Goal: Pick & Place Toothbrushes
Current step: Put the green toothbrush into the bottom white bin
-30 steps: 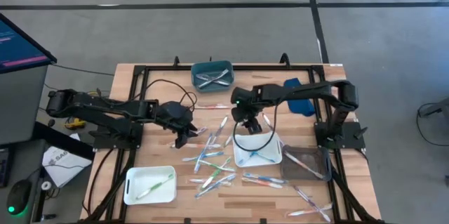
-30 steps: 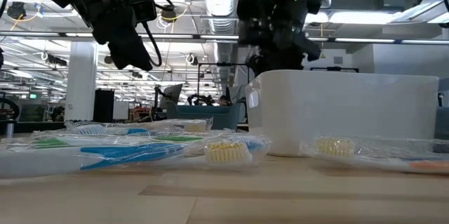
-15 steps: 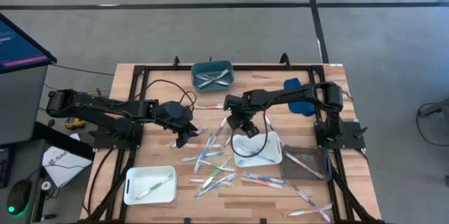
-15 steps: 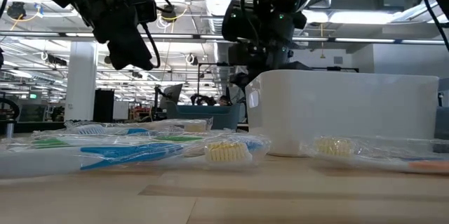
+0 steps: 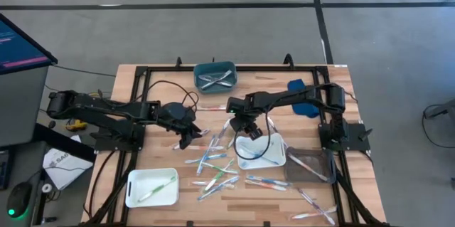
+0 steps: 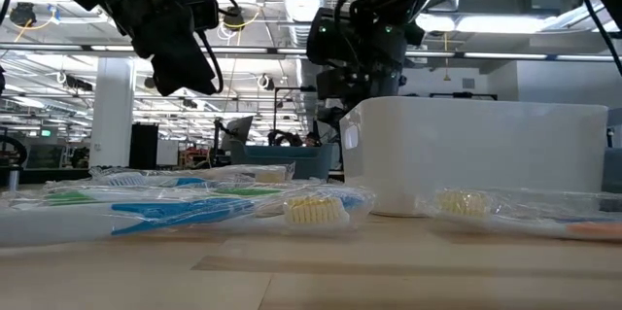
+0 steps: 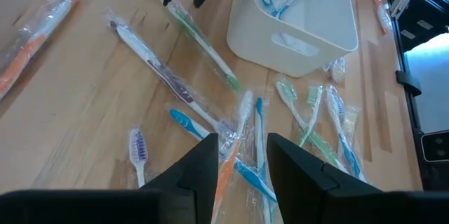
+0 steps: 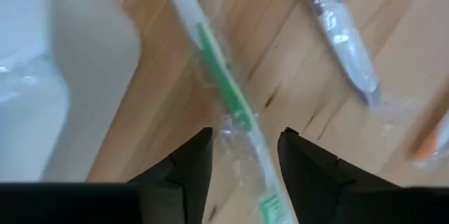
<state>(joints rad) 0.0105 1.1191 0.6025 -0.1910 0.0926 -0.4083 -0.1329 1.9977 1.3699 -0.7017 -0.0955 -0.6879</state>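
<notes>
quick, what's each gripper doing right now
Left gripper: open, holding nothing.
Right gripper: open, straddling the green toothbrush, not gripping it.

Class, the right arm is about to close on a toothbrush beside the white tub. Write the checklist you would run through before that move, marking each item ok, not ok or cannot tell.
1. Right end effector open: ok, a gap shows between its fingers.
2. Green-and-white toothbrush lined up in that gap: ok.
3. Fingers low enough to touch the toothbrush: cannot tell.
4. White tub clear of the fingers: ok, it sits to one side.
5. Left end effector out of the way: ok, it hovers apart over the pile.
6. Purple toothbrush clear of the grasp: ok.
</notes>
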